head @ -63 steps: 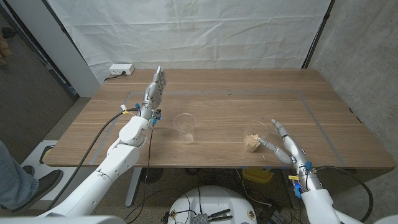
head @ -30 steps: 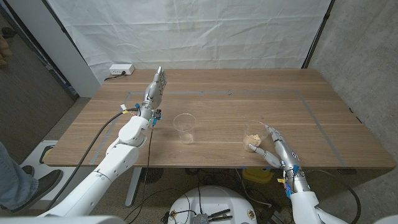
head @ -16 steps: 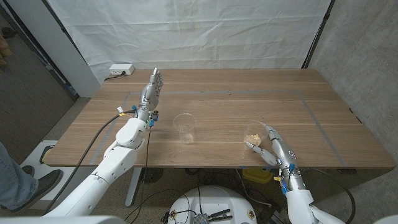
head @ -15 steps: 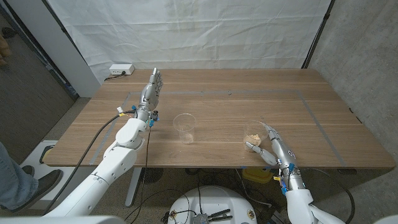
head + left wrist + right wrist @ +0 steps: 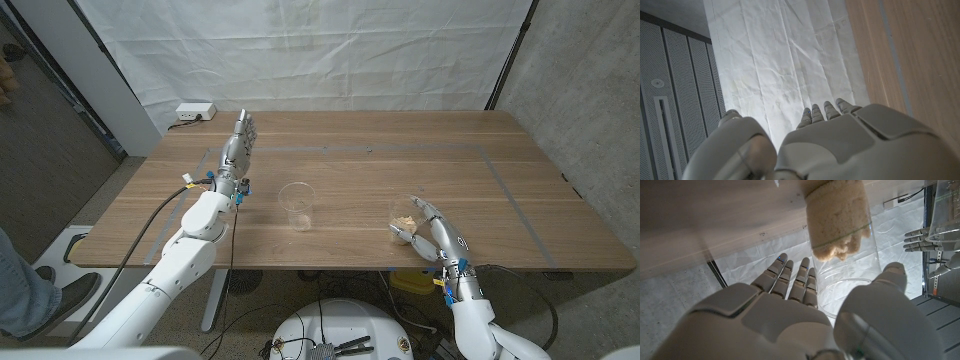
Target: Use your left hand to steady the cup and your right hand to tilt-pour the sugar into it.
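An empty clear cup (image 5: 297,205) stands upright near the middle of the wooden table (image 5: 350,175). My left hand (image 5: 238,143) is raised well to its left, apart from it, fingers (image 5: 825,111) straight and together, holding nothing. A second clear cup with brownish sugar (image 5: 405,222) stands near the front edge. My right hand (image 5: 436,234) is right beside it. In the right wrist view the sugar cup (image 5: 840,235) sits between my thumb (image 5: 890,315) and my straight fingers (image 5: 790,280), with no firm grip visible. The empty cup (image 5: 946,205) shows beyond it.
A white power strip (image 5: 196,111) lies at the table's far left corner. A white curtain (image 5: 320,50) hangs behind the table. Tape lines (image 5: 400,150) mark a rectangle on the wood. A person's leg and shoe (image 5: 30,290) are at the left edge.
My right hand has moved in from the right until the sugar cup sits between thumb and fingers. My left hand has drifted slightly left and away. Both cups have stayed put.
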Robot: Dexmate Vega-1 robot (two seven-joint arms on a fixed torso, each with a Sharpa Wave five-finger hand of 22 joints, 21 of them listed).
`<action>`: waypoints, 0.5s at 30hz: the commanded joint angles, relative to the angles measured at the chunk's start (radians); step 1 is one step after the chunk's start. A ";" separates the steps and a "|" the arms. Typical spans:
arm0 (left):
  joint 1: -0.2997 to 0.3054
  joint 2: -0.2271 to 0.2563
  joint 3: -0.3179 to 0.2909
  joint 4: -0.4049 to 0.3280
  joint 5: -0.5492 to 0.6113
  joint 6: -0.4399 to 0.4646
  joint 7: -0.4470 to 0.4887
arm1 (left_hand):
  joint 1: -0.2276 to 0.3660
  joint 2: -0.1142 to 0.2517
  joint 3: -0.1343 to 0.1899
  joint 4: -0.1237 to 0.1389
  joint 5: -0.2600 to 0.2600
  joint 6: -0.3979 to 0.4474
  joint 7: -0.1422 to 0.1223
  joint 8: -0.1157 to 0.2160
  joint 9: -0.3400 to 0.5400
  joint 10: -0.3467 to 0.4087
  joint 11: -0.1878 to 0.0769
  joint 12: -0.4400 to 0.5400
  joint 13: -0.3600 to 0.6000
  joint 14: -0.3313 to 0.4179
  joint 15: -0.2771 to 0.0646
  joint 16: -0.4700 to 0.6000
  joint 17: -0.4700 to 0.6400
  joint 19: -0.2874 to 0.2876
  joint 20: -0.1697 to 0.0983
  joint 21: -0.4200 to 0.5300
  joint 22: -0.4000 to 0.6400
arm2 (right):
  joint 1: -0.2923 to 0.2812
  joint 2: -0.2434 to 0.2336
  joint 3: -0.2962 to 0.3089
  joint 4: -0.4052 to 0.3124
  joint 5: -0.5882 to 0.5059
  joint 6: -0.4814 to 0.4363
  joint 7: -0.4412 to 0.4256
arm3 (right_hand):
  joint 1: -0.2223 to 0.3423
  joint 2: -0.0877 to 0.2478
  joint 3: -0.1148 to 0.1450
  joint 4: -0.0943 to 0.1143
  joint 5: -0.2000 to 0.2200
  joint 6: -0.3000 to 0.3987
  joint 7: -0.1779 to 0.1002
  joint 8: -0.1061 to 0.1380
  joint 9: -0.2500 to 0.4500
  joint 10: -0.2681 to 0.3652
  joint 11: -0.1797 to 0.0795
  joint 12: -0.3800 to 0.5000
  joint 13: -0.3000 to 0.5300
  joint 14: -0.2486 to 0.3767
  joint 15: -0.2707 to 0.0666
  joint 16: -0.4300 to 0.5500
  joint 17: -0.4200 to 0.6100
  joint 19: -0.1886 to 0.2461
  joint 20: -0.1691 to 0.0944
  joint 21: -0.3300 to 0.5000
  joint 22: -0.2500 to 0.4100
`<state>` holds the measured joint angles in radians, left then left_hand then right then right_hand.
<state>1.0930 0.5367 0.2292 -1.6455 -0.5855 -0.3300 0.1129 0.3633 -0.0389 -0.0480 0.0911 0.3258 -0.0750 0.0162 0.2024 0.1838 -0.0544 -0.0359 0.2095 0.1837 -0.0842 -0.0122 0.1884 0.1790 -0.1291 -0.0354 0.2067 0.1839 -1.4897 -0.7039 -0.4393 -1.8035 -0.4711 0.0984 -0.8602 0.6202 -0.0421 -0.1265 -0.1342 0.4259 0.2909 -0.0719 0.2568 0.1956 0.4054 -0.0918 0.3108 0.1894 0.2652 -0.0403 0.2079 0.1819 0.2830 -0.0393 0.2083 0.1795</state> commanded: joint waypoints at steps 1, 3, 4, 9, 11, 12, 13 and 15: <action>0.000 0.000 -0.007 0.015 -0.009 -0.005 -0.006 | 0.008 0.001 -0.004 0.001 -0.003 0.008 -0.001 0.001 0.003 0.003 0.000 -0.004 0.002 0.000 -0.002 0.003 0.005 -0.009 -0.040 0.000 0.003 | 0.039 0.040 -0.021 0.039 0.034 0.058 -0.025 | 0.053 0.020 0.016 -0.008 0.008 0.074 -0.021 0.023 0.006 0.071 -0.017 0.022 0.003 0.062 -0.061 0.012 0.000 0.024 -0.040 0.007 0.004; -0.002 0.000 -0.007 0.017 -0.009 -0.006 -0.008 | 0.009 0.002 -0.005 0.001 -0.003 0.009 -0.002 0.001 0.003 0.004 -0.002 -0.004 0.002 0.001 -0.001 0.003 0.005 -0.009 -0.040 0.000 0.003 | 0.043 0.052 -0.022 0.046 0.037 0.061 -0.037 | 0.078 0.031 0.023 -0.012 0.008 0.101 -0.028 0.029 0.007 0.102 -0.025 0.031 0.003 0.087 -0.067 0.014 -0.001 0.032 -0.044 0.008 0.005; -0.003 0.000 -0.007 0.019 -0.009 -0.006 -0.008 | 0.009 0.002 -0.005 0.001 -0.003 0.010 -0.002 0.001 0.003 0.004 -0.001 -0.004 0.002 0.001 -0.001 0.003 0.005 -0.009 -0.040 0.000 0.003 | 0.042 0.044 -0.018 0.038 0.066 0.071 -0.009 | 0.089 0.039 0.029 -0.013 0.007 0.111 -0.032 0.031 0.007 0.109 -0.026 0.032 0.003 0.104 -0.073 0.017 0.000 0.036 -0.047 0.008 0.005; -0.003 0.001 -0.011 0.024 -0.014 -0.005 -0.009 | 0.011 0.006 -0.005 0.001 -0.003 0.012 -0.002 0.001 0.003 0.006 -0.003 -0.004 0.002 0.003 -0.002 0.003 0.005 -0.009 -0.038 0.000 0.003 | 0.049 0.048 -0.016 0.040 0.082 0.095 -0.004 | 0.134 0.058 0.042 -0.017 -0.001 0.161 -0.039 0.041 0.009 0.171 -0.040 0.048 0.002 0.145 -0.082 0.014 -0.001 0.051 -0.053 0.009 0.006; 0.000 0.003 -0.014 0.022 -0.013 -0.004 -0.007 | 0.012 0.007 -0.005 0.001 -0.003 0.014 -0.002 0.001 0.003 0.008 -0.003 -0.003 0.002 0.004 -0.004 0.004 0.005 -0.009 -0.038 0.000 0.003 | 0.046 0.045 -0.011 0.030 0.100 0.100 0.011 | 0.143 0.061 0.045 -0.018 -0.004 0.177 -0.043 0.045 0.009 0.182 -0.042 0.051 0.003 0.155 -0.085 0.014 -0.001 0.054 -0.054 0.009 0.006; 0.003 0.005 -0.016 0.017 -0.010 0.000 0.000 | 0.012 0.007 -0.005 0.001 -0.004 0.015 -0.001 0.002 0.003 0.008 -0.003 -0.003 0.002 0.004 -0.003 0.004 0.005 -0.009 -0.038 0.000 0.003 | 0.047 0.044 -0.010 0.031 0.101 0.106 0.010 | 0.146 0.062 0.046 -0.018 -0.005 0.181 -0.044 0.046 0.009 0.187 -0.043 0.052 0.003 0.160 -0.086 0.015 -0.002 0.055 -0.054 0.009 0.006; 0.006 0.009 -0.017 0.011 -0.006 0.003 0.007 | 0.013 0.009 -0.005 0.001 -0.004 0.017 -0.002 0.002 0.003 0.010 -0.003 -0.003 0.002 0.006 -0.004 0.004 0.005 -0.008 -0.038 0.000 0.003 | 0.045 0.041 -0.007 0.023 0.106 0.104 0.018 | 0.148 0.062 0.046 -0.018 -0.006 0.186 -0.043 0.047 0.009 0.190 -0.043 0.053 0.003 0.163 -0.085 0.015 -0.002 0.056 -0.054 0.009 0.006; 0.009 0.027 -0.019 0.003 0.003 0.009 -0.001 | 0.019 0.016 -0.001 0.000 -0.004 0.022 -0.004 0.004 0.003 0.016 -0.005 -0.001 0.002 0.012 -0.005 0.006 0.005 -0.005 -0.035 0.002 0.003 | 0.045 0.034 0.001 0.018 0.141 0.125 0.042 | 0.150 0.063 0.047 -0.017 -0.007 0.187 -0.042 0.047 0.009 0.196 -0.043 0.054 0.003 0.168 -0.086 0.015 -0.002 0.058 -0.054 0.010 0.006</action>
<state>1.0930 0.5376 0.2202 -1.6294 -0.5947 -0.3338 0.1079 0.3755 -0.0270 -0.0479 0.0911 0.3258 -0.0600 0.0157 0.2024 0.1839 -0.0470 -0.0432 0.2095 0.1837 -0.0805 -0.0160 0.1884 0.1790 -0.1291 -0.0354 0.2067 0.1839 -1.4519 -0.6648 -0.4537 -1.7711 -0.4042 0.1733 -0.8672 0.7557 0.0140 -0.0836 -0.1517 0.4213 0.4687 -0.1146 0.2964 0.2026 0.5878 -0.1344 0.3556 0.1894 0.4202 -0.0465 0.2153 0.1766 0.3320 -0.0426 0.2088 0.1846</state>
